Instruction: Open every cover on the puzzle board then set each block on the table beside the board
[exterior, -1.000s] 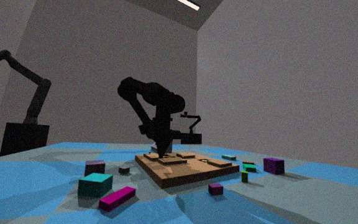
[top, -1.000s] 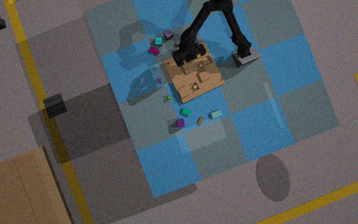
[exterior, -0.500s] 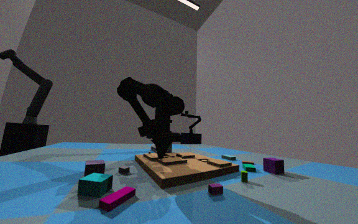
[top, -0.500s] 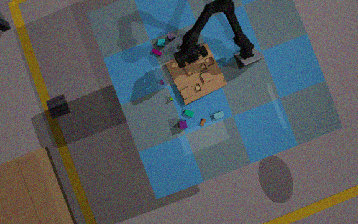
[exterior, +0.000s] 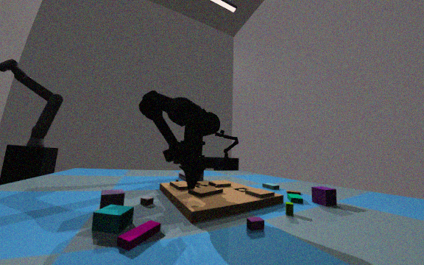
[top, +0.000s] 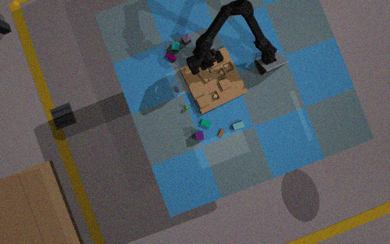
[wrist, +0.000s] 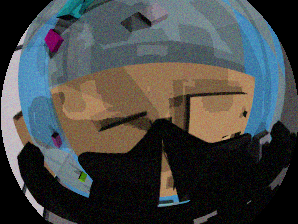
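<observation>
The wooden puzzle board (top: pixel 204 108) (exterior: pixel 230 210) (wrist: pixel 90 100) lies flat, with raised flat covers. One cover (exterior: pixel 206 191) is beside my fingertips; others (exterior: pixel 259 193) (exterior: pixel 220 182) stand farther along the board. A wide cover (wrist: pixel 215 117) shows right of my fingers in the wrist view. Well openings (top: pixel 214 95) (top: pixel 228 66) show in the board; their contents are too small to tell. My gripper (exterior: pixel 191 188) (wrist: pixel 160 123) is shut, pointing down with its tips low at the board. Nothing shows between the fingers. The arm hides the board's upper left part in the top view.
Teal (top: pixel 175 46) (exterior: pixel 112 218), magenta (top: pixel 170 57) (exterior: pixel 139 235) and mauve (top: pixel 185 38) blocks lie off one side. Small pink (top: pixel 176 89) and lime (top: pixel 187 108) pieces lie beside the board. Green (top: pixel 205 123), purple (top: pixel 199 135), orange (top: pixel 221 133) and pale (top: pixel 237 125) blocks lie beyond another edge.
</observation>
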Controlling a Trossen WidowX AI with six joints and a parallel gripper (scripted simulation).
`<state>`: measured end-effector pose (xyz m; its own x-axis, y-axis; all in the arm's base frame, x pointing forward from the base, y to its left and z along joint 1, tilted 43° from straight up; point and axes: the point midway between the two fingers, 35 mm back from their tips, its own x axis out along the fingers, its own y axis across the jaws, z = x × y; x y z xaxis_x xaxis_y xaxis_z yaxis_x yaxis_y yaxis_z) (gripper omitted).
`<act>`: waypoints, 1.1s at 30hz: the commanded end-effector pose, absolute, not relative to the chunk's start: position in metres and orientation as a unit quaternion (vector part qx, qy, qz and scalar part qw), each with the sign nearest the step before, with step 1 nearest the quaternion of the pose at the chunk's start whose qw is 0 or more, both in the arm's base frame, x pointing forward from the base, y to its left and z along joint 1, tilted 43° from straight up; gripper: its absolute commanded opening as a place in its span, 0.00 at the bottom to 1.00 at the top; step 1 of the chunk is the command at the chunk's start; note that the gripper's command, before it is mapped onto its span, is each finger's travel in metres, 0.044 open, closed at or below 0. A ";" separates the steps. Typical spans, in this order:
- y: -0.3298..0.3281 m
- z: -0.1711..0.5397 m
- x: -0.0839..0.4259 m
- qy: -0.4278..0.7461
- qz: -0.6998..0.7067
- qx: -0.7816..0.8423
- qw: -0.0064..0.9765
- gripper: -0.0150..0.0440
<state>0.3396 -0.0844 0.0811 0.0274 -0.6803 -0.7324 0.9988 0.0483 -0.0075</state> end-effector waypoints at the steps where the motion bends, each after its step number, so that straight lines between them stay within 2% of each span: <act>1: -0.086 0.079 0.344 0.293 -0.635 0.268 0.662 0.25; 33: -0.081 0.077 0.379 0.293 -0.635 0.269 0.662 0.25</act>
